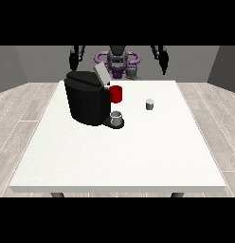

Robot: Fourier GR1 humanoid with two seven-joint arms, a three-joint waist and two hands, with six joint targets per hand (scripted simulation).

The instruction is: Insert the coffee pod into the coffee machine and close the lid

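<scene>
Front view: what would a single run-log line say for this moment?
coffee pod: on table, untouched | coffee machine: lid up | hand at view's left: raised | hand at view's right: raised

Even, soft light over the white table (138,156), faint shadow perhaps beside the coffee machine (87,99).

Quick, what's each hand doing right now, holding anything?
Hand at the view's left: raised behind the table, holding nothing; fingers cannot be told.
Hand at the view's right: the same.
</scene>
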